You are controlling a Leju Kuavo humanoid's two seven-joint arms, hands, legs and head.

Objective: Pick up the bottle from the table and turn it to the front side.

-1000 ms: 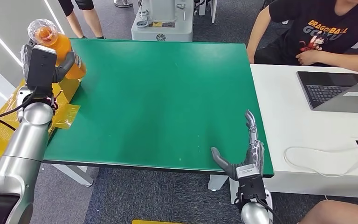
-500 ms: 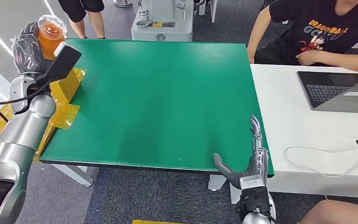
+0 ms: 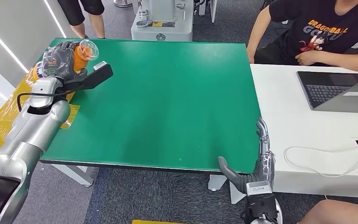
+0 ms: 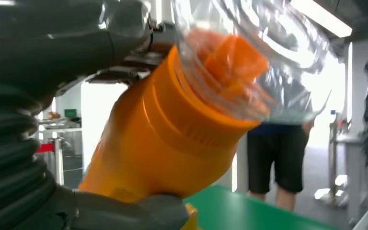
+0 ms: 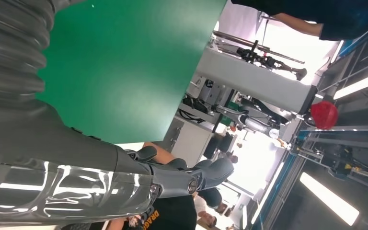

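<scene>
Since half a second ago the left arm has swung down and inward, tipping the bottle [image 3: 80,52] from upright to slanting, cap toward the table's middle. Green table [image 3: 168,102] spans the scene, a white desk [image 3: 298,126] beside it with a laptop [image 3: 340,91]. Left hand [image 3: 58,58] grasps the orange bottle, fingers wrapped around its body below the clear cap; it seems lifted off the surface, though that is hard to judge. Right hand [image 3: 256,163] hangs at the near edge, fingers extended and released, holding nothing.
</scene>
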